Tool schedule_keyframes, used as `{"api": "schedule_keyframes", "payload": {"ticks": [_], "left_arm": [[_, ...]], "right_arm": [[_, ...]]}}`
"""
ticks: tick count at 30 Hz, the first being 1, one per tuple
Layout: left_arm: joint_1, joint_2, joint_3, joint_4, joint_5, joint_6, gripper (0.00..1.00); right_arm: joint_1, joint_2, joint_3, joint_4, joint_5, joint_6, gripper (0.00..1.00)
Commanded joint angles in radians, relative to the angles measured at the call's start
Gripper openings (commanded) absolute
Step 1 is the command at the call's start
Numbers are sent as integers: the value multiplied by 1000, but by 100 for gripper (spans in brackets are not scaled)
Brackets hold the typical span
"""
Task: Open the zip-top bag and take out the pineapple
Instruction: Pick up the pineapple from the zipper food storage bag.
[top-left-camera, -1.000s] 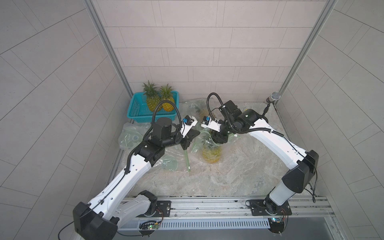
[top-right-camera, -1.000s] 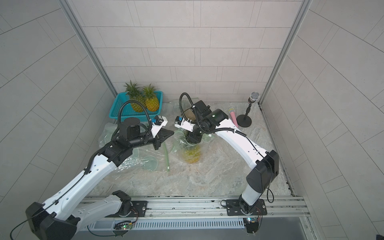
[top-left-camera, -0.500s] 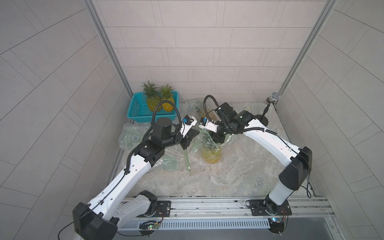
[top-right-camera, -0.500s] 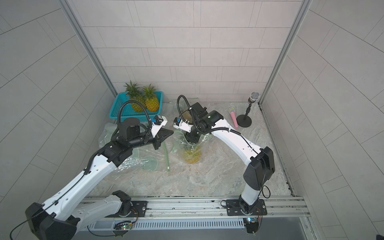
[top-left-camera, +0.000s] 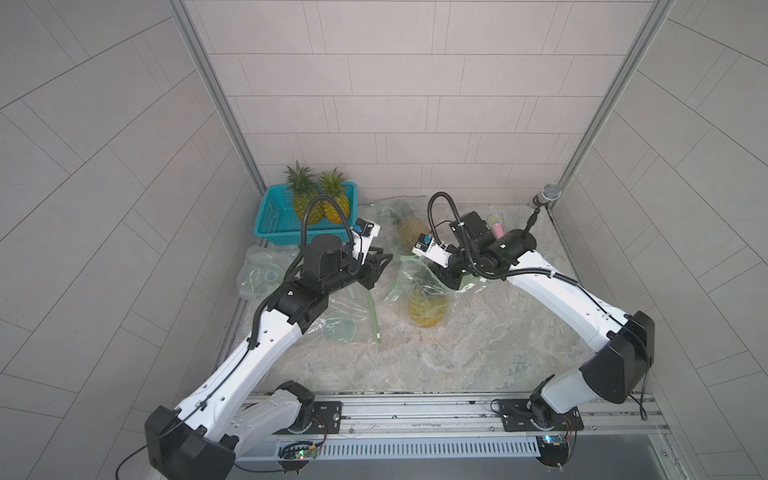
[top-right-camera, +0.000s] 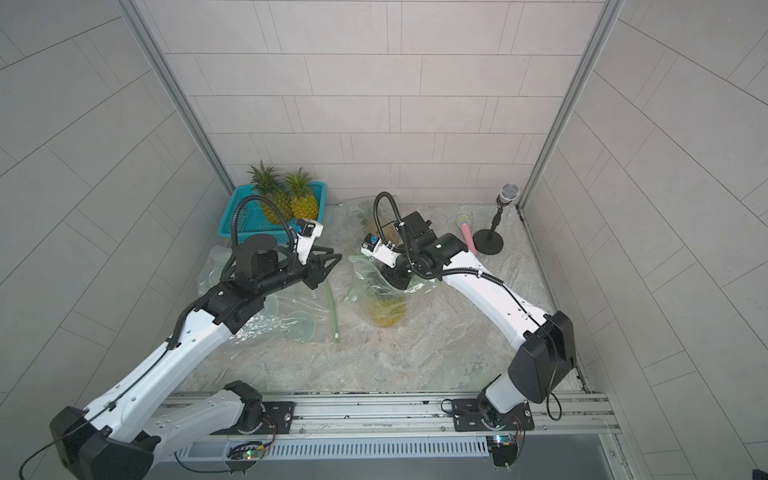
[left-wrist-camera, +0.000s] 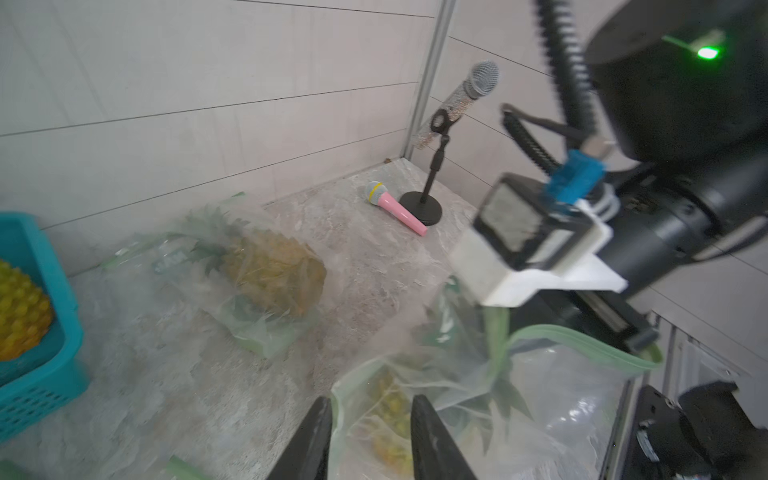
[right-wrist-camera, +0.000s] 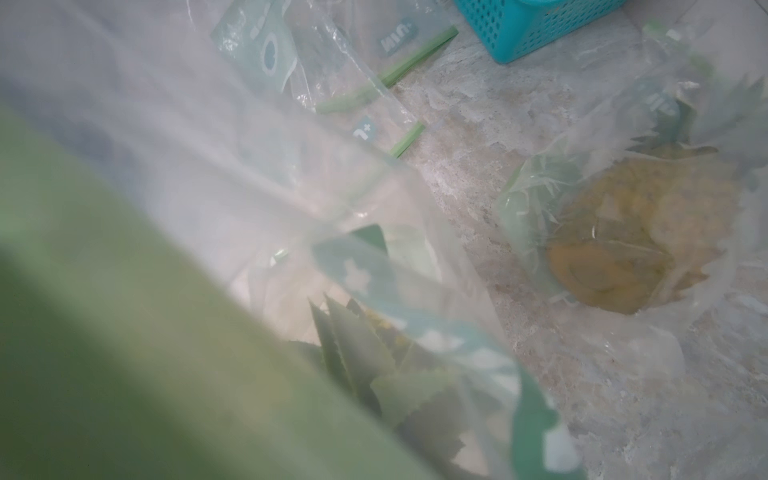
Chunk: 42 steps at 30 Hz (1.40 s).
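We've got a marbled grey surface (top-left-camera: 478, 353). In the far left corner sits a teal basket (top-left-camera: 272, 216). Nearer us lie crumpled empty bags (top-left-camera: 262, 274). At mid-surface is the zip-top bag (top-left-camera: 405, 286), its pineapple (top-left-camera: 424, 309) inside. Behind that lies a second bagged pineapple (left-wrist-camera: 270, 274). At far right, a pink toy microphone (top-right-camera: 467, 235) lies just beside a black microphone stand (top-right-camera: 488, 241).

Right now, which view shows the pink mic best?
Left wrist: the mic shows whole and close. Both top views show it small; in a top view the right arm covers its handle. Right wrist misses it.
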Motion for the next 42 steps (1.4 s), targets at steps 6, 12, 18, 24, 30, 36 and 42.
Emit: {"api": "schedule_keyframes", "payload": {"ticks": [6,12,18,24,30,36,42], "left_arm": [[49,14,-18,32,-159,-341,50],[48,28,-71,31,-214,-483,52],[46,42,-136,72,-188,-585,58],[40,60,-190,154,-115,-671,69],[38,69,-250,241,-84,-696,73],[21,110,-269,322,-32,-721,72],[7,160,-276,409,2,-747,70]], "right_arm": [[-52,-202,-101,275,-75,156,0],[-53,-289,-143,368,-91,217,0],[-53,-341,-163,455,-82,287,0],[-54,-366,-164,534,-80,342,0],[-54,-343,-107,549,-95,355,0],[-54,-331,-83,581,-116,383,0],[-55,-325,-82,596,-136,395,0]]}}
